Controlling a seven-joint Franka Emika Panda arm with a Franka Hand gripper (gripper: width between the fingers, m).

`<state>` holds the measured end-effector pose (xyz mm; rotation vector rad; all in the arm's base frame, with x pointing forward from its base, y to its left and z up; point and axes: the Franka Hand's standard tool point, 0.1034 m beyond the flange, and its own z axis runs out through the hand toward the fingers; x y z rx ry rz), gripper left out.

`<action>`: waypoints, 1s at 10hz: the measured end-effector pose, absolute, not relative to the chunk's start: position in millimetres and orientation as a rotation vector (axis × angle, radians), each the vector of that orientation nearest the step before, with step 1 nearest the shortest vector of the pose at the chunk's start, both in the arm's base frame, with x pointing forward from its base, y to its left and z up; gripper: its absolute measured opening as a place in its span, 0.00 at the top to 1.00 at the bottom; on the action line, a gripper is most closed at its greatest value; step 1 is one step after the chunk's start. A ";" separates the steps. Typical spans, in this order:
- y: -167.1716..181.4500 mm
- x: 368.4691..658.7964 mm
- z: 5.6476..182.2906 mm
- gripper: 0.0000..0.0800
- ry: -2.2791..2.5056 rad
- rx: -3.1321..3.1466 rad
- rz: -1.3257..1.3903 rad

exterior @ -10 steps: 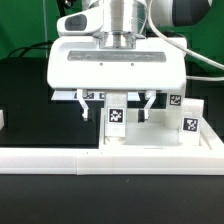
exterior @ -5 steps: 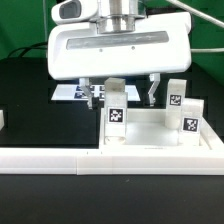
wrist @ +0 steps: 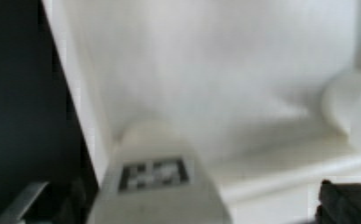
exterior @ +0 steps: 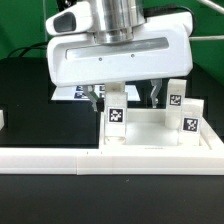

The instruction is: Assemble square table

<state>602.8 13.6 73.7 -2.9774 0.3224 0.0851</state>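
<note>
Gripper: spread wide and holding nothing, one finger on each side of the upright leg, neither touching it.
What changed: over the last second the hand has risen and shifted toward the exterior view's right, tilting slightly; the fingers no longer reach down around the leg's tag but hang by its top.
Meaning: I judge the leg is still being screwed in and the open hand is turning back to grip it again.
Leg being screwed in: stands upright at the near left corner of the table top, tag facing the camera.
Table top: lies rim-up against the long white rail's far side.
Other legs: two stand at the top's right edge, close to the right finger's path.
Marker board: behind the hand, partly hidden.
Wrist view: blurred, shows the leg's tag between the fingertips.
</note>
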 end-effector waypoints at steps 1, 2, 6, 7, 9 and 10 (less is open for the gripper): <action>11.6 608.9 73.3 0.19 0.316 -2.977 0.100; 10.8 609.1 72.4 0.19 0.319 -2.979 0.093; -0.6 608.5 69.4 0.19 0.288 -3.023 0.101; -1.5 609.7 70.1 0.19 0.270 -3.044 0.098; -1.8 609.1 69.5 0.22 0.296 -3.040 0.100; -1.5 609.1 69.5 0.44 0.327 -3.037 0.102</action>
